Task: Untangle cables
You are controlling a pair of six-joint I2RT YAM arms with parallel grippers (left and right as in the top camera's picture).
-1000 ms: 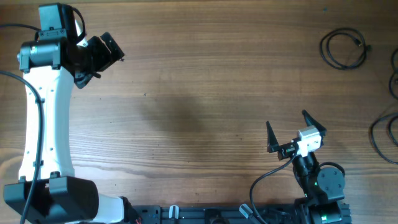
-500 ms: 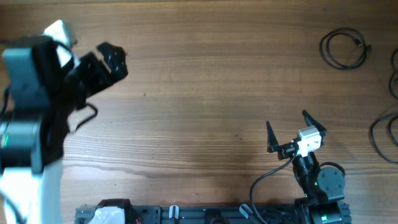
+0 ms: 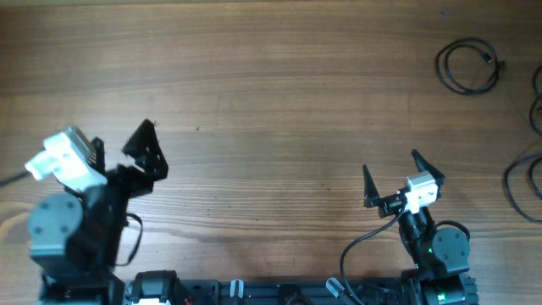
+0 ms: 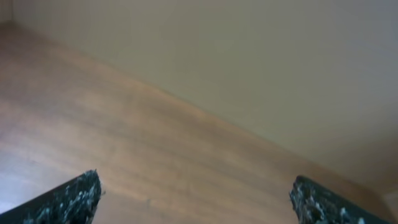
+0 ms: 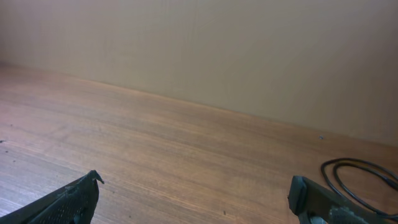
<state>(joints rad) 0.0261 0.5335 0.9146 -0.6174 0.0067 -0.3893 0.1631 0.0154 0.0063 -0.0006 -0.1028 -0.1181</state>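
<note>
We see the cables [image 3: 441, 69] lying as separate black loops at the far right of the wooden worktop [image 3: 271, 93], one coil near the upper corner and others cut off by the right edge. Well apart from them, our right gripper [image 3: 389, 163] stands near the front edge, jaws spread wide and empty. Our left gripper [image 3: 144, 155], across the worktop at the left, is likewise spread wide, holding nothing.

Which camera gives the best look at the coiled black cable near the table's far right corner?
Overhead: the coiled cable shows as a whole loop with its plug end. The right wrist view catches only an arc at its lower right edge, probably the same cable. The left wrist view shows none of it.
</note>
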